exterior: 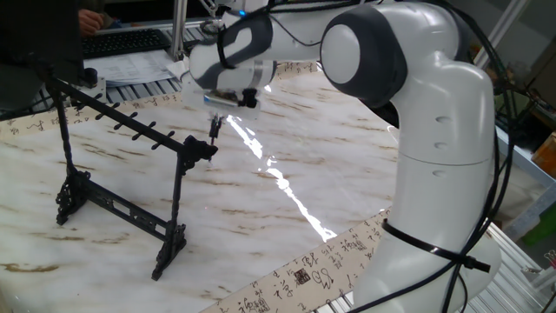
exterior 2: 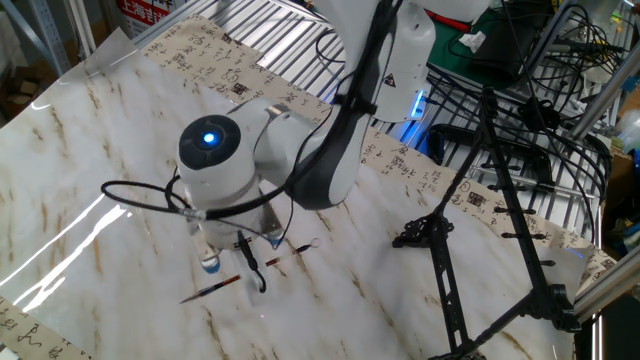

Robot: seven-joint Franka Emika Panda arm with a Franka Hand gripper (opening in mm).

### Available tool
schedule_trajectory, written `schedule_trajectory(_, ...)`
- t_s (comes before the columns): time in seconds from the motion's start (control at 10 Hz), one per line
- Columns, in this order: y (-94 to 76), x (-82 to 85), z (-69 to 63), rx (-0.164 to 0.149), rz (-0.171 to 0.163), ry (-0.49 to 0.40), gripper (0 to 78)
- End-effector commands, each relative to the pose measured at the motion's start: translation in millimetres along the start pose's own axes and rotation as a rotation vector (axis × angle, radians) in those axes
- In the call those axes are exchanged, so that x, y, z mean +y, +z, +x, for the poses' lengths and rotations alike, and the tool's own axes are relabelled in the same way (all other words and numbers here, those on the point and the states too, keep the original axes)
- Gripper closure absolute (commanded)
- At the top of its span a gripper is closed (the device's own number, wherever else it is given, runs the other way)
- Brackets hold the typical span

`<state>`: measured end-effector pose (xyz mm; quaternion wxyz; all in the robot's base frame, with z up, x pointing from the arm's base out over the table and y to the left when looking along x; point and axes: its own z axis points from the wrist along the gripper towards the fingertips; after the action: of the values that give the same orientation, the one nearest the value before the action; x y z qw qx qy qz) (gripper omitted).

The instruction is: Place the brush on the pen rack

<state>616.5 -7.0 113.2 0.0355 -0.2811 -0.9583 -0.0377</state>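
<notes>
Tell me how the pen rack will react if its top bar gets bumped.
Tall and thin on small feet, the pen rack would probably rock or tip from a high bump. Its open frame looks light; it may slide on the glossy table.

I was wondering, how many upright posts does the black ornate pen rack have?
2: one post at the black ornate pen rack's end farthest from the arm, the other post beside the hanging thin dark brush.
</notes>
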Motion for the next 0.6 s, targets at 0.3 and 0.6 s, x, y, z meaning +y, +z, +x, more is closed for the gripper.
schedule_trajectory(0.3,-33.3,22.4,44.6,0.143,-0.048,0.164,76.4)
schedule_trajectory(0.6,-46.2,30.9,68.9,0.197,-0.069,0.211,76.4)
